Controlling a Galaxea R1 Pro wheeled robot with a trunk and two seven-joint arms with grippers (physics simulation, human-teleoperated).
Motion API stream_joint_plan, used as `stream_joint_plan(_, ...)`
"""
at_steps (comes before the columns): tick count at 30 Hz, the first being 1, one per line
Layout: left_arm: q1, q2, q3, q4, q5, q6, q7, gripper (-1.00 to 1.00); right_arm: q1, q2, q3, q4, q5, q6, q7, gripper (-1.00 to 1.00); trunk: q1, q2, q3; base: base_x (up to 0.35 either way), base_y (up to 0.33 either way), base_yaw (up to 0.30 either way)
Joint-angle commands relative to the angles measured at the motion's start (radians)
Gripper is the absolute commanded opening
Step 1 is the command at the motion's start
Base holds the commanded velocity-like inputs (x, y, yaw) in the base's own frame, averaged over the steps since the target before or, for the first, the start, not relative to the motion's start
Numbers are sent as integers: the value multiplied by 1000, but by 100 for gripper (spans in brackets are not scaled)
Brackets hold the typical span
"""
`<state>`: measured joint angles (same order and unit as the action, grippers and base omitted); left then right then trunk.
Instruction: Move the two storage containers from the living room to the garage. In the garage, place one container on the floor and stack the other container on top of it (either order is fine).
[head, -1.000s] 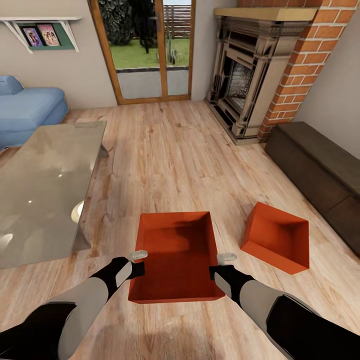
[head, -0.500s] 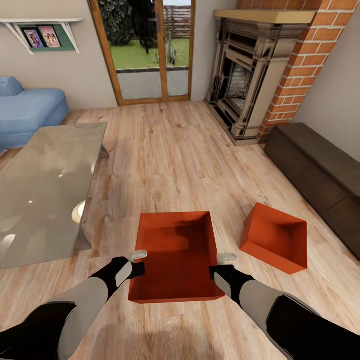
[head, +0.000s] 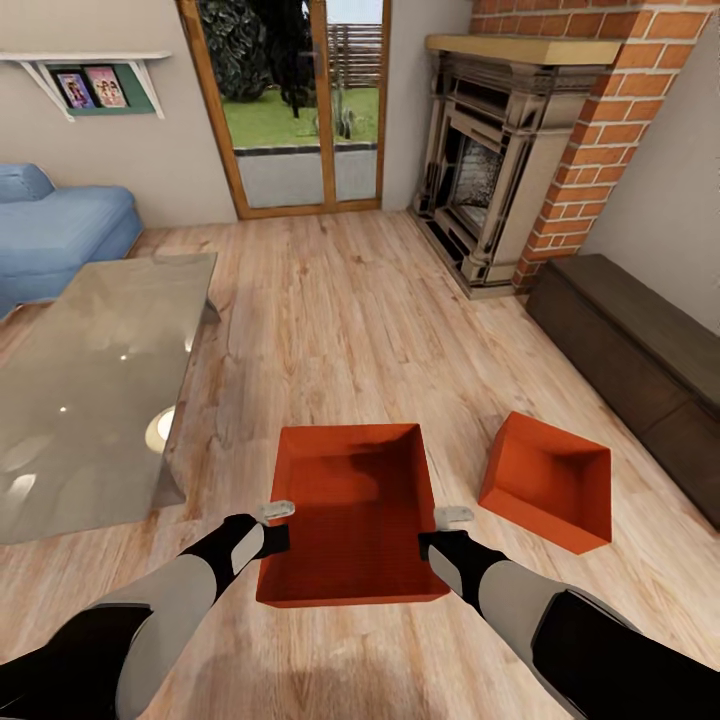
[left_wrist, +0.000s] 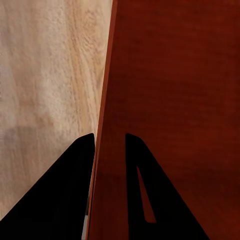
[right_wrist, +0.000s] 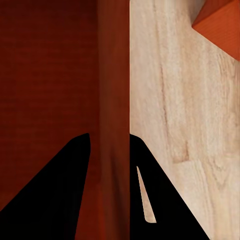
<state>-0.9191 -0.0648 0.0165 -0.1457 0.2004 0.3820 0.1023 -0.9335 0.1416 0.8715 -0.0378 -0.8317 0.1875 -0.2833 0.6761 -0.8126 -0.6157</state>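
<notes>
One orange-red storage container (head: 350, 510) hangs in front of me over the light wood plank floor of the living room. My left gripper (head: 272, 528) is shut on its left wall and my right gripper (head: 442, 530) on its right wall. In the left wrist view the fingers (left_wrist: 75, 175) of the left gripper (left_wrist: 109, 136) straddle the thin wall (left_wrist: 102, 100). The right wrist view shows the right gripper (right_wrist: 109, 135) the same way on the other wall (right_wrist: 114, 75). The second storage container (head: 548, 493) lies tilted on the floor to the right, and its corner (right_wrist: 220, 22) shows in the right wrist view.
A glass table (head: 90, 380) stands close on the left, with a blue sofa (head: 55, 225) behind it. A dark low cabinet (head: 640, 360) runs along the right wall beside the brick fireplace (head: 500, 170). Glass doors (head: 295, 110) are straight ahead across bare plank floor (head: 340, 320).
The whole picture has shifted slightly, so the camera has moved. The held container and both grippers keep their place in it.
</notes>
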Motion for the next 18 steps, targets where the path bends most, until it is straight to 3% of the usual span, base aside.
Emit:
stream_joint_plan(1, 0, -1, 10, 0, 5, 6, 10, -100, -1, 1, 17, -27, 3, 6, -4, -100, -4, 7, 4, 0, 0, 0)
stream_joint_plan(18, 0, 0, 10, 0, 5, 6, 10, -100, -1, 1, 18, -27, 3, 6, -4, -100, -69, 126, 84, 0, 0, 0)
